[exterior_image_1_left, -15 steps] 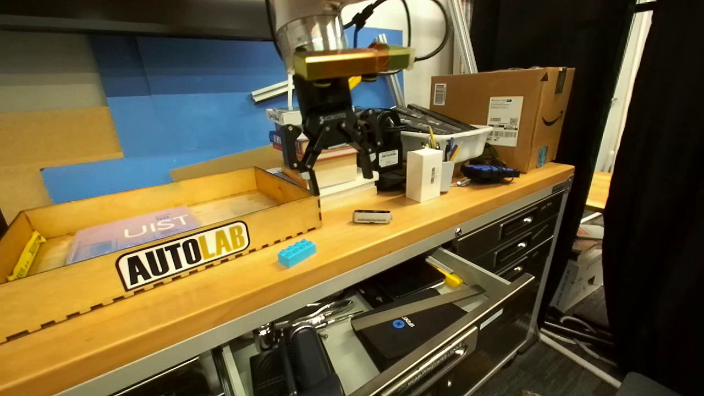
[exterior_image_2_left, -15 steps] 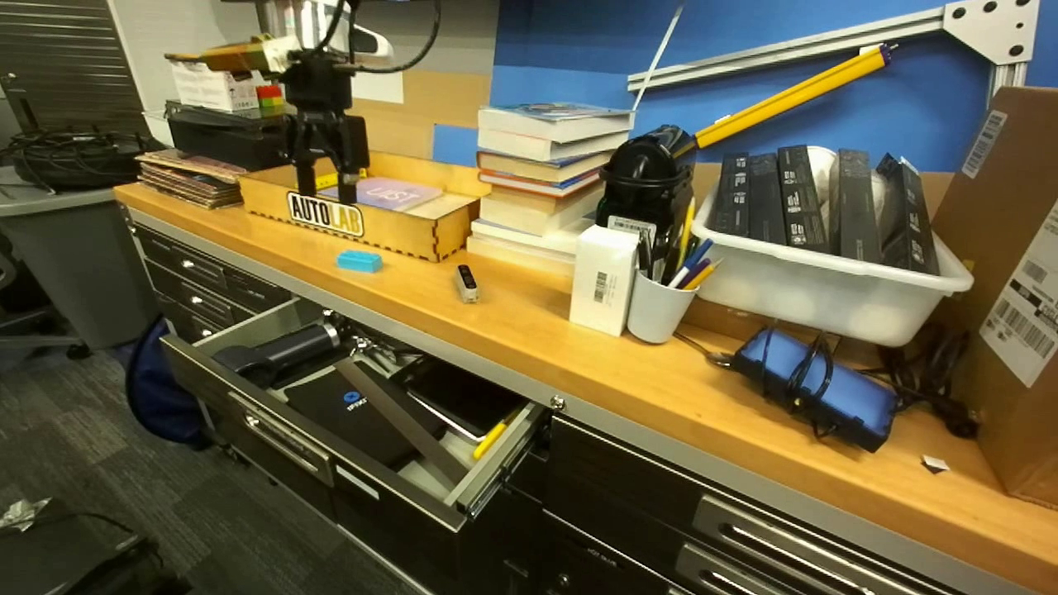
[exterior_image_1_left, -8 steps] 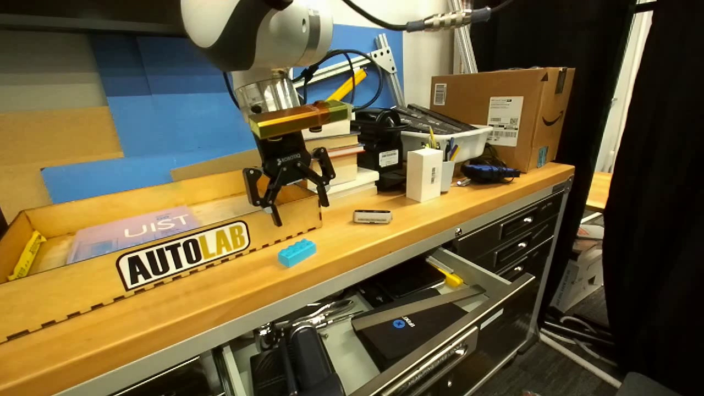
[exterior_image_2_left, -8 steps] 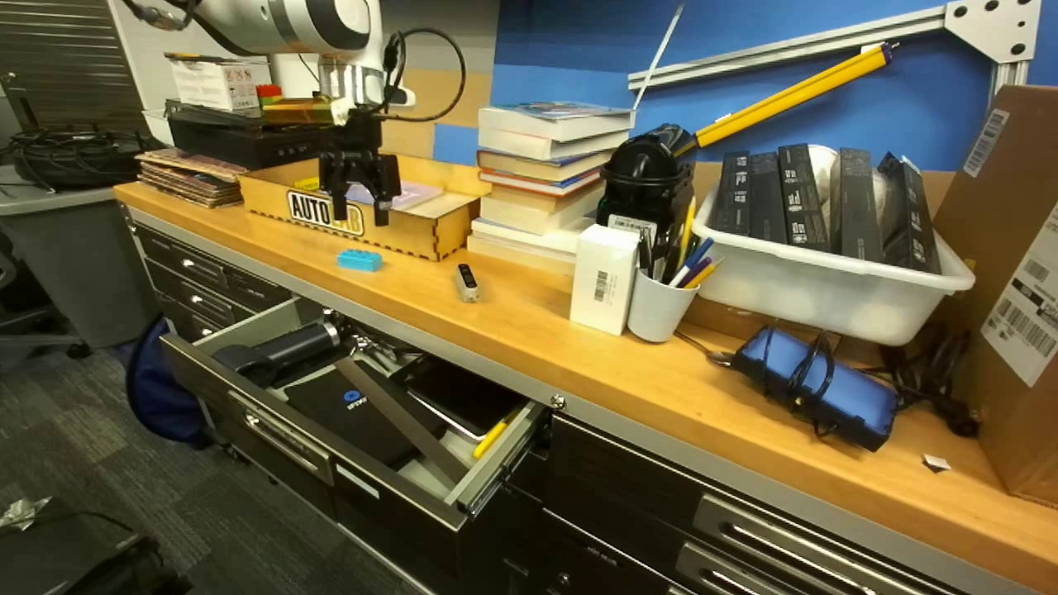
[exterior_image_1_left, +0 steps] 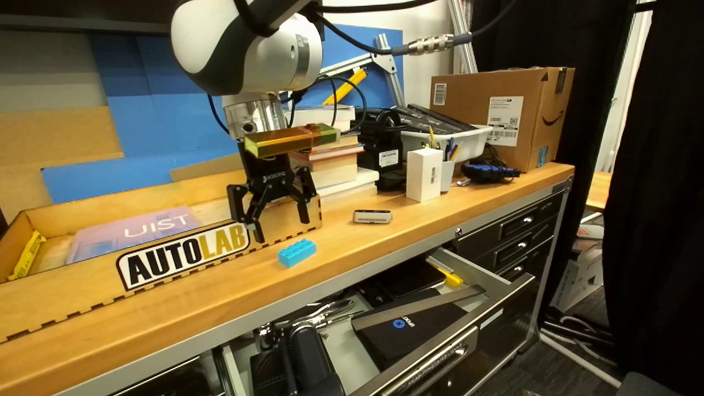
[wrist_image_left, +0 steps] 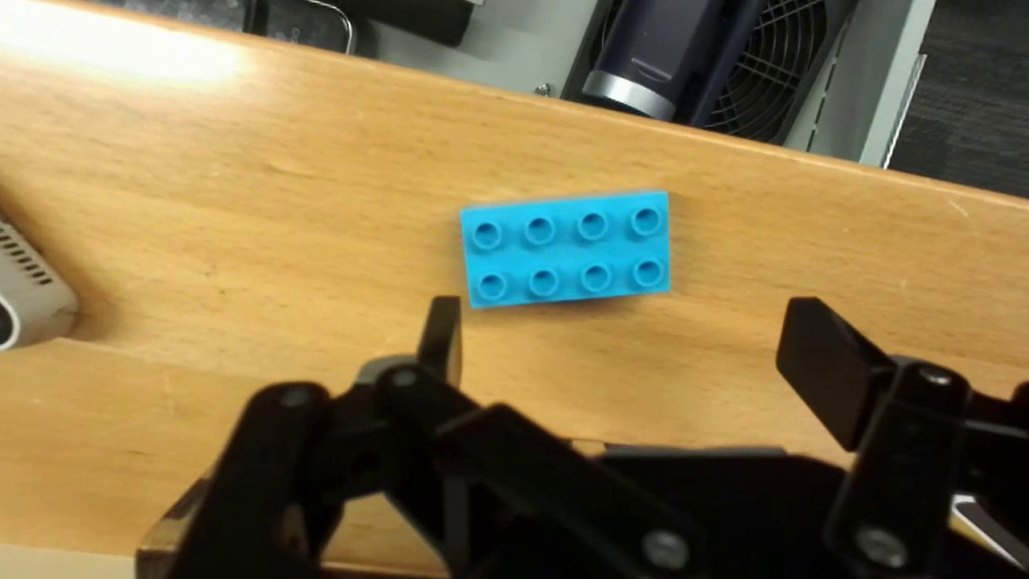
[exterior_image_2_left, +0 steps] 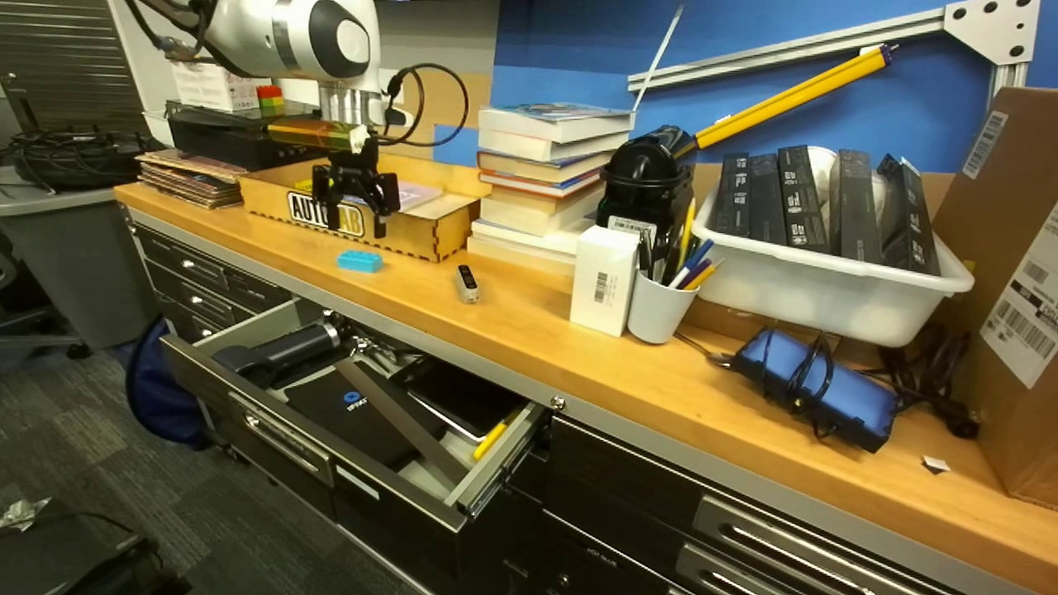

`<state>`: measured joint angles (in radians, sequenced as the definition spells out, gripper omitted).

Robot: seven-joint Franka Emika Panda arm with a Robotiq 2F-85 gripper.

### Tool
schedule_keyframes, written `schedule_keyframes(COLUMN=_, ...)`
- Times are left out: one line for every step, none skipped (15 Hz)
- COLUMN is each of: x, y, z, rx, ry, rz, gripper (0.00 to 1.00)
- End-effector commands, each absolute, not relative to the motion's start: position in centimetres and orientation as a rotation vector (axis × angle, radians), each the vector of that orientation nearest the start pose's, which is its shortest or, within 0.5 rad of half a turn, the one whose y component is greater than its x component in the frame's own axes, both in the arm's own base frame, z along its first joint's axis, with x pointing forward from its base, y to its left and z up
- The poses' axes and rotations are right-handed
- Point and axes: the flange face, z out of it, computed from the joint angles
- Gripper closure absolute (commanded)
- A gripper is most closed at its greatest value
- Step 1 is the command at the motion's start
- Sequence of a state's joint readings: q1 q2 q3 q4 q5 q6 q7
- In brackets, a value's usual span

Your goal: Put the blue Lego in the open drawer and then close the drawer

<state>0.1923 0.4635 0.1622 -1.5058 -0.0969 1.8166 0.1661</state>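
in an exterior view, your gripper (exterior_image_1_left: 281, 226) hangs over the bench (exterior_image_1_left: 352, 239) with its jaws spread and nothing held between them; the blue lego (exterior_image_1_left: 297, 253) rests studs up on the wood, just on the near side of the tray (exterior_image_1_left: 96, 287) whose wall bears the autolab sign (exterior_image_1_left: 183, 254). in an exterior view, the drawer (exterior_image_2_left: 347, 453) stands pulled out below the near edge of the bench, and the grey device (exterior_image_2_left: 467, 284) lies apart from the blue lego, to its right. in the wrist view, the fingers (wrist_image_left: 832, 370) flank a gap that runs nearly along the long side of the blue lego, which shows mostly to the drawer side of that gap and closer to the finger on the grey device's side. the step in hand is judged to be lining up for the grasp; placing and closing are yet to be done. for a sound hold, consider turning the gripper about a quarter, so that you close on the long sides; at the present angle you would pinch it end to end. after that turn, one finger would descend between the blue lego and the tray, so check that space. shift toward the near side, centre the gap and come straight down; the smooth plastic may twist if squeezed off-centre.
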Motion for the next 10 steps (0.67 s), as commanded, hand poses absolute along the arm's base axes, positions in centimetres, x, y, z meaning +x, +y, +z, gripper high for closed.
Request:
schedule_keyframes(x=64.8, y=19.6, z=37.4, rx=-3.124, ry=-0.391, rz=0.212, gripper=0.0)
schedule_keyframes(x=65.2, y=18.8, z=36.6, rx=-3.131, ry=-0.38, rz=0.23, gripper=0.0)
schedule_keyframes(x=65.4, y=18.3, z=36.1, rx=-3.125, ry=-0.391, rz=0.241, gripper=0.0)
schedule_keyframes(x=65.5, y=17.7, z=35.7, rx=-3.121, ry=-0.386, rz=0.25, gripper=0.0)
schedule_keyframes(x=65.6, y=17.2, z=35.3, rx=-3.115, ry=-0.386, rz=0.258, gripper=0.0)
schedule_keyframes(x=65.7, y=16.9, z=35.0, rx=-3.103, ry=-0.383, rz=0.262, gripper=0.0)
schedule_keyframes(x=65.7, y=16.8, z=35.0, rx=-3.087, ry=-0.396, rz=0.265, gripper=0.0)
schedule_keyframes(x=65.4, y=17.2, z=35.1, rx=-3.064, ry=-0.44, rz=0.257, gripper=0.0)
schedule_keyframes(x=65.1, y=17.6, z=35.2, rx=-3.049, ry=-0.477, rz=0.245, gripper=0.0)
schedule_keyframes(x=64.9, y=17.9, z=35.3, rx=-3.036, ry=-0.506, rz=0.237, gripper=0.0)
